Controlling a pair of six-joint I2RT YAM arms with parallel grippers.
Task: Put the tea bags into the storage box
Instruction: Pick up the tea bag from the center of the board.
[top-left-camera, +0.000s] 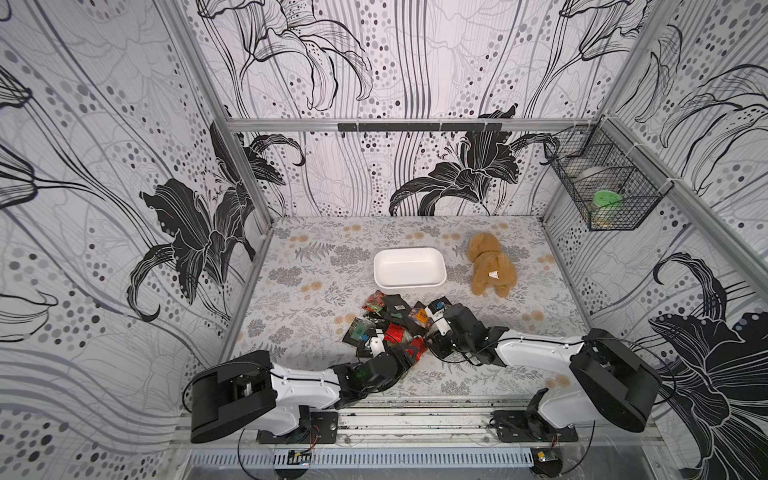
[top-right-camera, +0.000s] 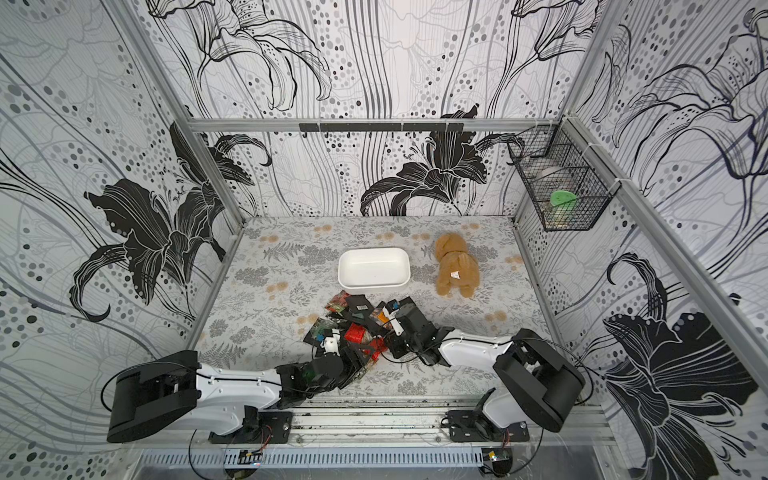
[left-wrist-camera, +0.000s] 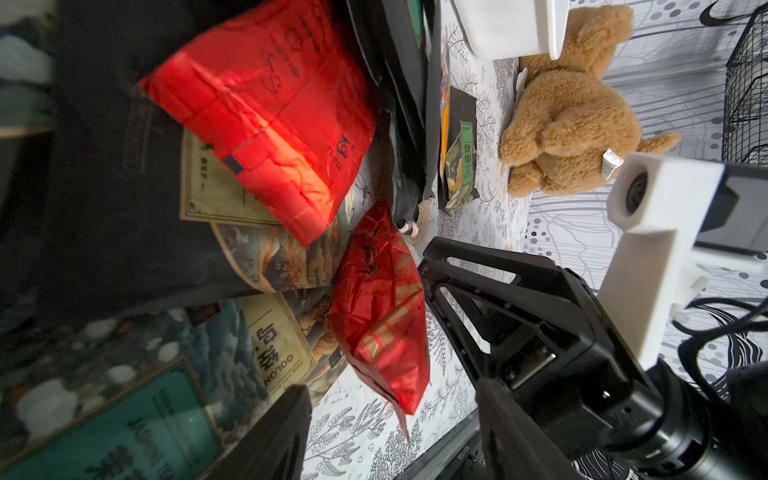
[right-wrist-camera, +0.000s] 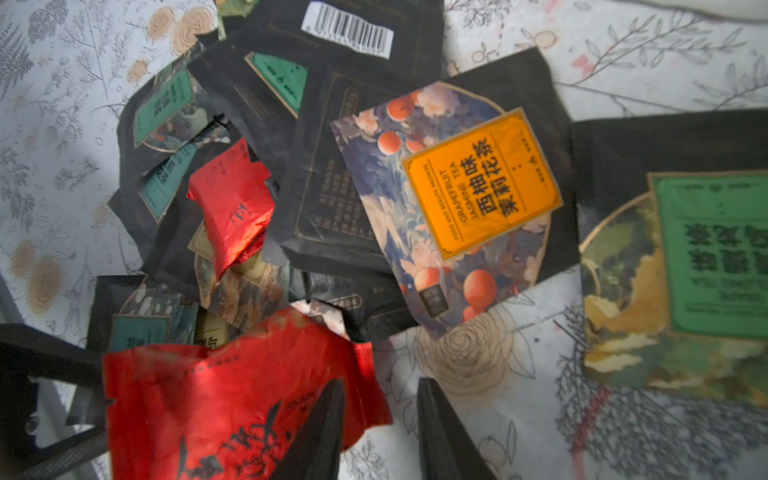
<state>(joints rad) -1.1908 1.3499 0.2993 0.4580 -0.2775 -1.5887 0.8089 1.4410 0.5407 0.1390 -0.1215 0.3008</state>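
Note:
Several tea bags (top-left-camera: 390, 322) lie piled on the floral table in both top views, just in front of the white storage box (top-left-camera: 409, 268), which holds nothing. One crumpled red sachet (left-wrist-camera: 382, 324) sits at the pile's near edge. My left gripper (left-wrist-camera: 392, 419) stands open, its fingers far apart on either side of that sachet's corner. From the other side my right gripper (right-wrist-camera: 380, 428) is open with a narrow gap. One of its fingers (right-wrist-camera: 320, 432) lies over the same red sachet (right-wrist-camera: 232, 399), whose edge reaches into the gap. An orange-labelled sachet (right-wrist-camera: 478, 183) lies beyond.
A tan plush toy (top-left-camera: 490, 266) lies to the right of the box. A black wire basket (top-left-camera: 602, 187) with a green-lidded jar hangs on the right wall. The right arm's white camera mount (left-wrist-camera: 656, 232) stands close to my left gripper.

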